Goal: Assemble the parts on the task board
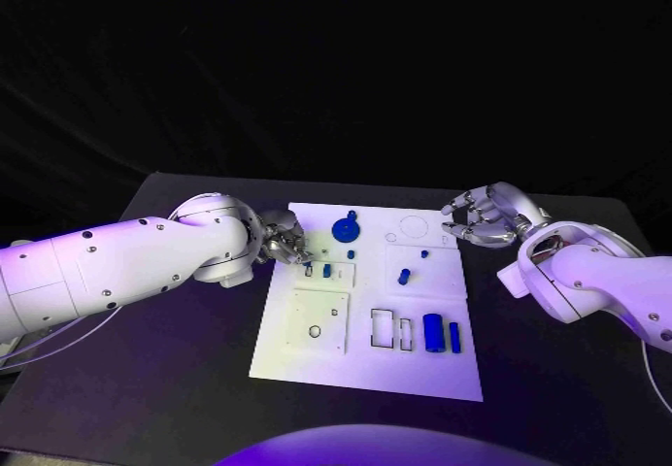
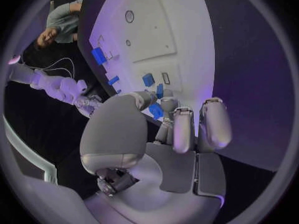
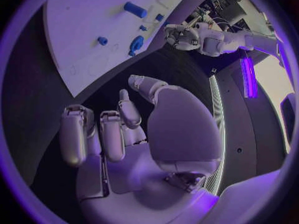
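While your left hand pinched a small blue part over the task board at its ten o'clock edge, your right hand hovered empty, fingers curled, at two o'clock; seating that part looked next, needing careful alignment.

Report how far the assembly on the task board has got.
Early going. Done: hard to tell; a round blue part sits near the task board's far edge. In hand: the left robot hand works at small blue pieces near the board's left edge. Left: the blue cylinder lies loose; the right robot hand holds nothing.
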